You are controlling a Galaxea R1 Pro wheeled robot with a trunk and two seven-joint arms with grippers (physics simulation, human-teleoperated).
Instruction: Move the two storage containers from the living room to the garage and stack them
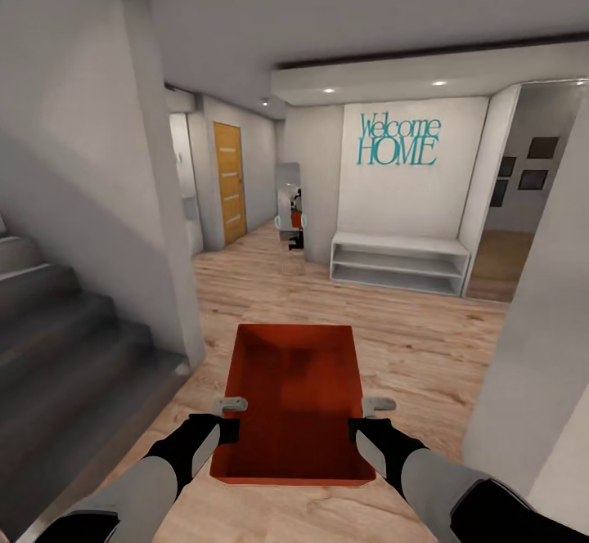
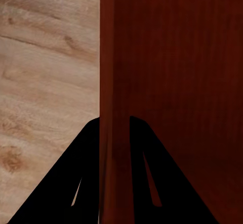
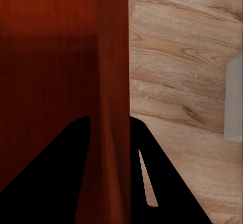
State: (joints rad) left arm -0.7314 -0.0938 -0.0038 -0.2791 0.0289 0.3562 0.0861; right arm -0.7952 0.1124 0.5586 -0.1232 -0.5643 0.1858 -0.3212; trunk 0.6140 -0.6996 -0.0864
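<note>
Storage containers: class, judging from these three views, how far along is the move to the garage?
Done: one storage container is lifted, the left gripper and right gripper each clamped on a side wall. In hand: carrying it across the wood-plank floor of a hallway. Left: reaching the garage, setting it down, fetching and stacking the second.

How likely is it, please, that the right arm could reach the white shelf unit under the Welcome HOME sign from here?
Probably not. The right claw is shut on the storage container, and the white shelf unit stands well beyond it across wood floor.
</note>
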